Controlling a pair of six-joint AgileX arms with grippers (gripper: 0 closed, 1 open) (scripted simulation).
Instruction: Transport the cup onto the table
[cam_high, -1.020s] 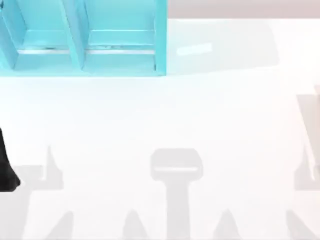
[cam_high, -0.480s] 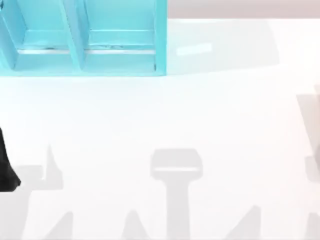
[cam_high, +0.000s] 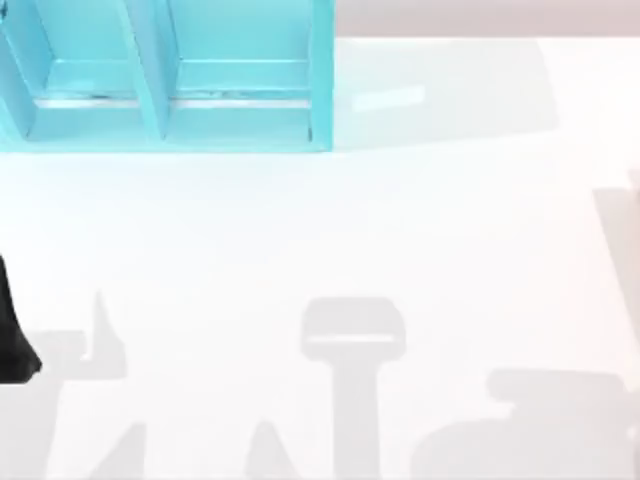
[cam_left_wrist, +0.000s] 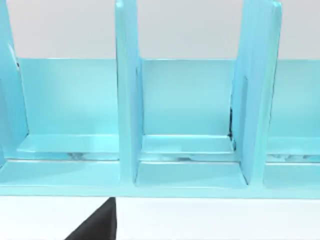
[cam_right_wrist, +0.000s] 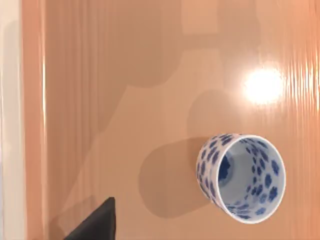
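White table runs wide, with a blue shelf at the far left. Off it, the cup stands upright, mouth up, on an orange-brown wooden surface under the right arm's wrist camera. That arm looks the nearer one, and the cup sits off to one side of its jaws rather than between them. The left arm waits at the table's left edge, facing the shelf. Whether either arm's jaws are released or clenched I cannot tell.
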